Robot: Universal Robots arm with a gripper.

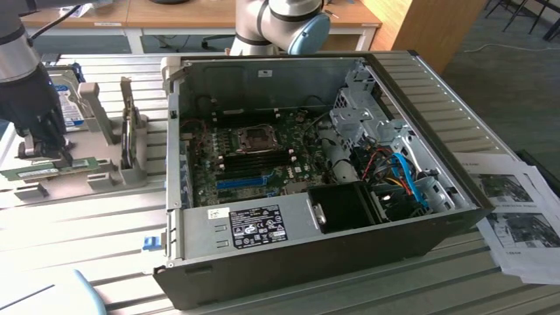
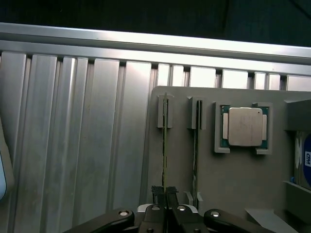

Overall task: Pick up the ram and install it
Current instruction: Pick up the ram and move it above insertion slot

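A white sticker and a black rating label [image 1: 254,223] sit on the power supply inside the open computer case [image 1: 455,223], but their print is too small to read. The hard drive [image 1: 65,98] carries a blue-and-white label, and its white letters in the wrist view cannot be made out. Printed sheets [image 1: 516,210] with photos lie on the counter [image 1: 88,223] at the exterior view's right.

The ram [image 2: 164,141] stands on its long edge in the slots of a grey holder [image 2: 233,189], well to the exterior view's left of the case. The gripper [image 2: 165,196] is directly over it, and its fingers are clenched together on the ram's thin top edge, as far as the wrist view shows. In the exterior view the gripper [image 1: 42,154] reaches down onto the green stick [image 1: 31,172].

A second stick [image 2: 196,145] stands just beside the first, in the next slot. The square silvery processor [image 2: 245,126] rests in its own pocket of the holder. The case's wall stands between the holder and the motherboard [image 1: 254,157].
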